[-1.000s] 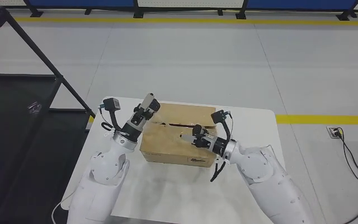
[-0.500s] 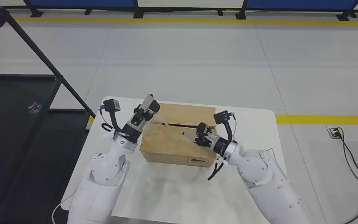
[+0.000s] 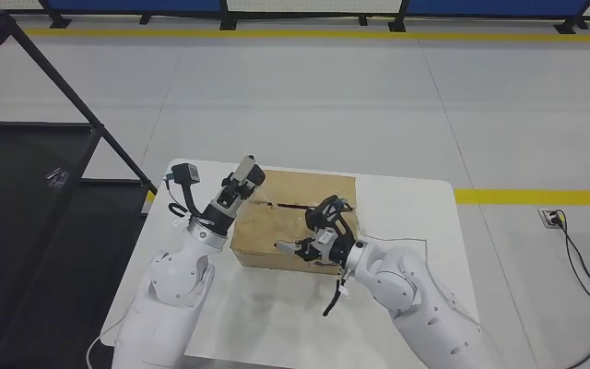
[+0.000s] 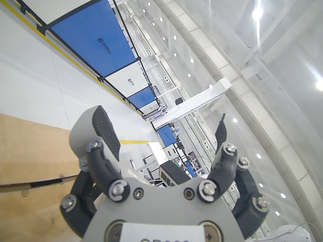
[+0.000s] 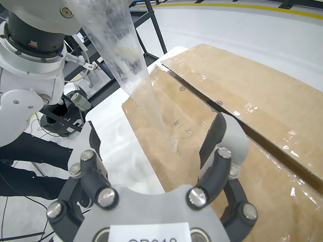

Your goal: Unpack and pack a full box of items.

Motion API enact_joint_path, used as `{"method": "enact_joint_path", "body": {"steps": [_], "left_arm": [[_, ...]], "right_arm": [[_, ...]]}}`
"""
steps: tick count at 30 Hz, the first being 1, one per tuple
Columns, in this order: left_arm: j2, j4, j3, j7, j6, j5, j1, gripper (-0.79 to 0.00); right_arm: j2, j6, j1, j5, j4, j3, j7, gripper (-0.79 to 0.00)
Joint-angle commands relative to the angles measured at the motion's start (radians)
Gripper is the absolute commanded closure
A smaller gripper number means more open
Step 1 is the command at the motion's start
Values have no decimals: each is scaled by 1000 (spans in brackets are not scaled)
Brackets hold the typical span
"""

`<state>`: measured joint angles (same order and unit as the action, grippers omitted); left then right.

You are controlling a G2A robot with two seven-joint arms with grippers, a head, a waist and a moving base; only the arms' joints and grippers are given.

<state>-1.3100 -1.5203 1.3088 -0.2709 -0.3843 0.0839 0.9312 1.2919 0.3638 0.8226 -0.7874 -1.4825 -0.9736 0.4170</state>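
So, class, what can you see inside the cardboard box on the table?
Only a narrow dark slit between the two closed top flaps of the cardboard box. Whatever lies inside is covered by them.

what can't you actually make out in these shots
1. What the box holds: top and right wrist views, closed flaps cover it.
2. What the lower end of the clear tape strip sticks to: right wrist view, it thins to a point between the fingers of the open right gripper.
3. Most of the box: left wrist view, cut off by the edge beside the left gripper.
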Motion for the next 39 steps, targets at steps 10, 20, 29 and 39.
{"method": "enact_joint_path", "body": {"steps": [10, 20, 29, 39], "left_arm": [[-1, -1, 7, -14, 1, 20, -3, -785], [-1, 7, 16, -25, 1, 35, -10, -785], [1, 30, 35, -33, 5, 38, -16, -785], [11, 35, 100, -39, 7, 38, -5, -785]], "right_arm": [[16, -124, -20, -74, -7, 35, 24, -252], [11, -94, 7, -66, -45, -2, 40, 0], [2, -139, 1, -29, -104, -82, 121, 0], [1, -235, -19, -31, -148, -117, 185, 0]]}}
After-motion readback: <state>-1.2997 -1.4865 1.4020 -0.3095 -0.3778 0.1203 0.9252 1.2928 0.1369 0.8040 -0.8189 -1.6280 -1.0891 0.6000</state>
